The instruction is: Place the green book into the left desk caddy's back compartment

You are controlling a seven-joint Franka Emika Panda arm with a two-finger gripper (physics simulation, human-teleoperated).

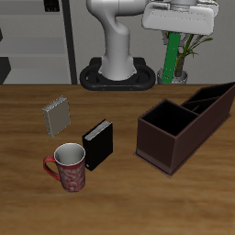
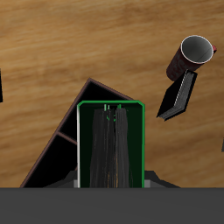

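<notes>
Exterior view, going across: one grey book, one red mug [image 1: 69, 167], one black book [image 1: 97, 144], one left desk caddy [image 1: 184, 124]. Gripper [image 1: 181, 16] at 1 o'clock grasps one green book [image 1: 170, 55], hanging upright above the caddy's back end.

No readable text, label, brand name, number or sign appears in either view. The green book [image 2: 109, 144] has a few small dark marks near one end of its cover in the wrist view; they may be lettering, but they are too small and blurred to make out. The mug [image 1: 69, 166] has a mottled red and white pattern on its side, with no words visible. The black book [image 1: 97, 144], the grey book and the left desk caddy [image 1: 184, 125] all show plain surfaces without writing. The desk [image 1: 27, 202] carries only wood grain.
</notes>
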